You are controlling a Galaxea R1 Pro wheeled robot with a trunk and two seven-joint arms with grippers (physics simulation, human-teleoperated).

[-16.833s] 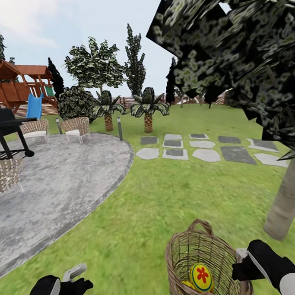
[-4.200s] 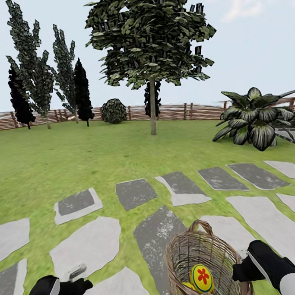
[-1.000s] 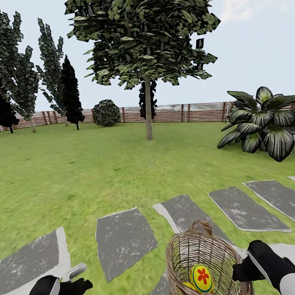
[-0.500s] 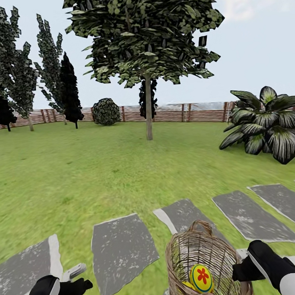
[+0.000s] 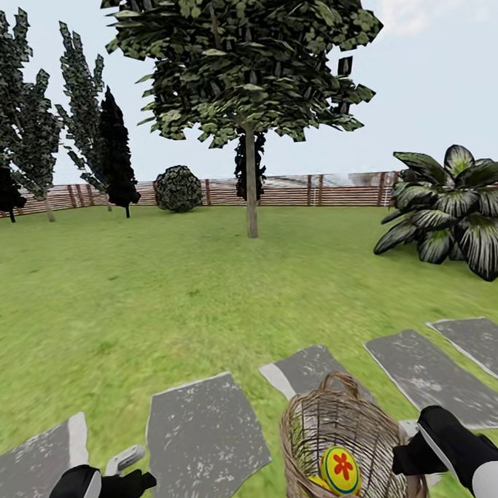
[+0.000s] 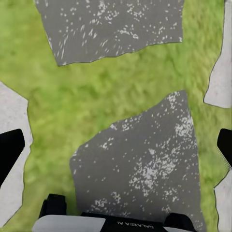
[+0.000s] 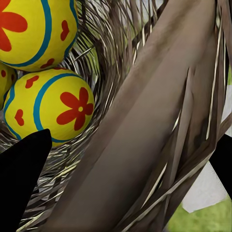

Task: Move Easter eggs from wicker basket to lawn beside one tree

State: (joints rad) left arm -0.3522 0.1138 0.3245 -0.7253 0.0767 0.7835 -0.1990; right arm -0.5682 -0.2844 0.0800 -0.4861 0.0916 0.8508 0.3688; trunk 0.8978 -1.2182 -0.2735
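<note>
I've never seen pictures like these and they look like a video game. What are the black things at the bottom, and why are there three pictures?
It is a pretend garden made by a computer, seen through a robot's cameras. The big picture comes from its head. The black-and-white shapes at the bottom are its arms, each ending in a pincer: the left pincer carries nothing, and the right pincer grips the rim of a tan woven wicker basket.

The other two pictures come from little cameras by each pincer. The left one looks down at grey paving stones set in green grass. The right one peeks into the basket, where yellow eggs with red flowers and blue bands lie; three can be seen, one only partly.

Ahead stands a tall tree with a thin bare trunk.
</note>
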